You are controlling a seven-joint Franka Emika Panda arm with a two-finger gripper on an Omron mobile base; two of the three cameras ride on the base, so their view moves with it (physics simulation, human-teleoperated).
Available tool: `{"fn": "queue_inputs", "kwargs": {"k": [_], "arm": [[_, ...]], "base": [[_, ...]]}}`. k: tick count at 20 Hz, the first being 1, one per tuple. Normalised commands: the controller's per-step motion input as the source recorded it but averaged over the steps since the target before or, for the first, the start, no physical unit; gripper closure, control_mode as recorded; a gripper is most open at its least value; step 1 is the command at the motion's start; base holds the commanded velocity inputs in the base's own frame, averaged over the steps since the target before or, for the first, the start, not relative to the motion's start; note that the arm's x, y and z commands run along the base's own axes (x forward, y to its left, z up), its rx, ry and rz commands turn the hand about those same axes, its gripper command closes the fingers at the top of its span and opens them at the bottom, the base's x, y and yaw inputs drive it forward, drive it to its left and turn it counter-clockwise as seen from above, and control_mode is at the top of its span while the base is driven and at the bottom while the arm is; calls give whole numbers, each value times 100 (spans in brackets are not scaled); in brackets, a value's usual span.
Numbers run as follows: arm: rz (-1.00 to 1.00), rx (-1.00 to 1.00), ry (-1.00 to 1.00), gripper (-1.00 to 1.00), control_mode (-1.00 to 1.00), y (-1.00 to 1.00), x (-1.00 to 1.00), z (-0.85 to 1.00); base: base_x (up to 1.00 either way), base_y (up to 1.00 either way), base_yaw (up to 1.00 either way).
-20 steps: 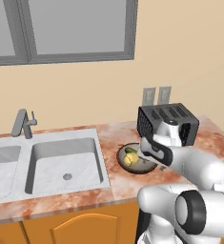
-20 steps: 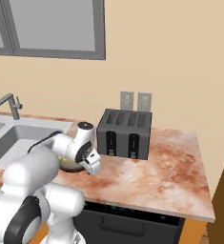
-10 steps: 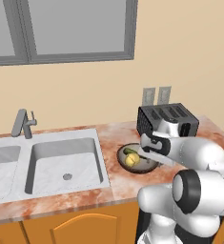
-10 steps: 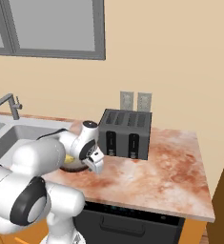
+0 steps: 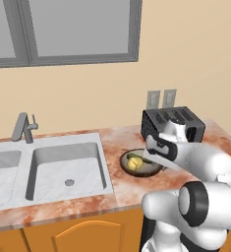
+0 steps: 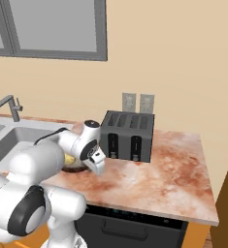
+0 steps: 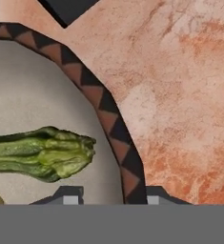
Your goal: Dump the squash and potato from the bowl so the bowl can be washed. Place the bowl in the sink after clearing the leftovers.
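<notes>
The dark brown bowl (image 5: 149, 170) sits on the counter between the sink (image 5: 38, 170) and the toaster. Inside it lie the dark green squash (image 7: 42, 153) and, beside it, the yellow potato (image 5: 132, 166). My gripper (image 7: 112, 195) is low over the bowl's right rim (image 7: 111, 121). It is open, with one fingertip (image 7: 68, 194) inside the bowl and the other outside over the counter. The patterned rim runs between them. In the right base view my hand (image 6: 94, 159) hides most of the bowl, and the potato (image 6: 69, 159) peeks out beside it.
A black toaster (image 5: 173, 124) stands just behind the bowl, close to my hand. The grey faucet (image 5: 22, 128) rises at the back of the sink. Marbled orange counter (image 6: 154, 179) stretches to the right of the toaster (image 6: 129, 136). Wall outlets (image 5: 161, 98) are behind.
My hand has shifted slightly up and back, toward the toaster, at the bowl's right rim while the arm's elbow swung. Bowl, squash and potato have shifted slightly.
</notes>
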Motion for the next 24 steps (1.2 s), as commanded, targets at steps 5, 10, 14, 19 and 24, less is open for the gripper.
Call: {"fn": "queue_inputs", "kwargs": {"k": [5, 10, 14, 19, 24], "arm": [[-1, 11, -5, 100, -100, 16, -27, 47], [-6, 4, -11, 100, -100, 49, -5, 65], [-11, 0, -20, 100, -100, 75, 0, 72], [-16, 0, -22, 100, -100, 97, 14, 60], [-10, -6, -8, 100, -100, 94, 39, 15]], "base": [[0, 0, 0], [0, 0, 0], [0, 0, 0], [0, 0, 0], [0, 0, 0]]}}
